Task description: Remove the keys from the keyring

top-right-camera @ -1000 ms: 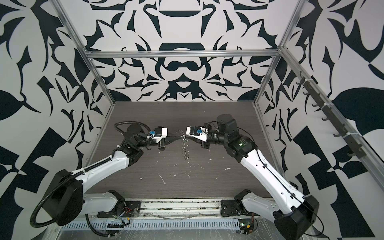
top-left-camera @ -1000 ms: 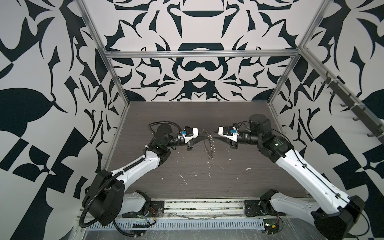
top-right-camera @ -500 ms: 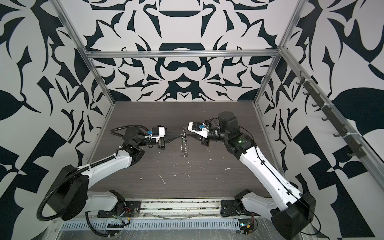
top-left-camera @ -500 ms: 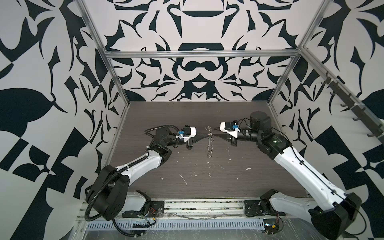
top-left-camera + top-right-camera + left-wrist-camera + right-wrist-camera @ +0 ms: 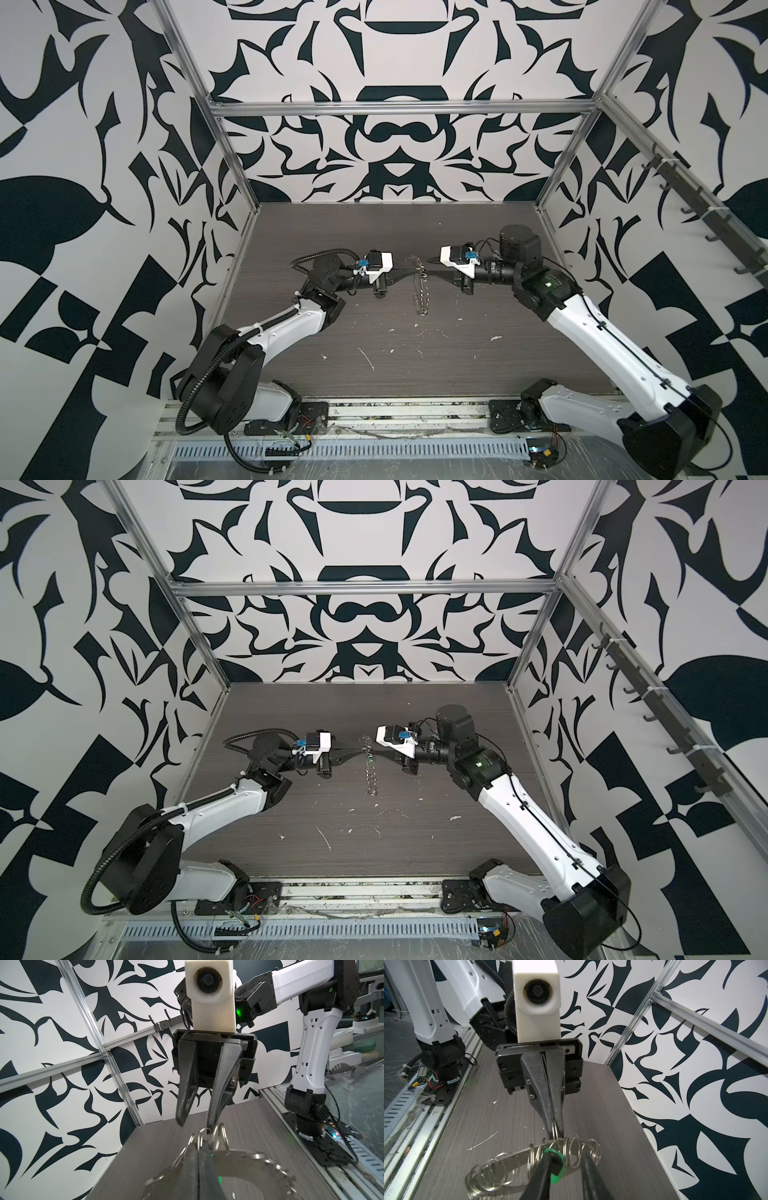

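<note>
- L gripper [image 5: 554, 1126]: shut, pinching rim loops of keyring [image 5: 517, 1158]; ring held up mid-table.
- Keys [image 5: 555, 1176]: green block at ring rim, against one R gripper [image 5: 196, 1123] finger; jaws apart.
- Risk: R finger snags loops, twists ring from L pinch.
- Count: 2 grippers, 1 keyring, 1 key.

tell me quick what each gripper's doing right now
left gripper: closed, pinching a wire loop on the keyring
right gripper: open, jaws apart around loops by the green key

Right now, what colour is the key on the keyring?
The keys are bright green with black; clearest in the right wrist view.
</note>
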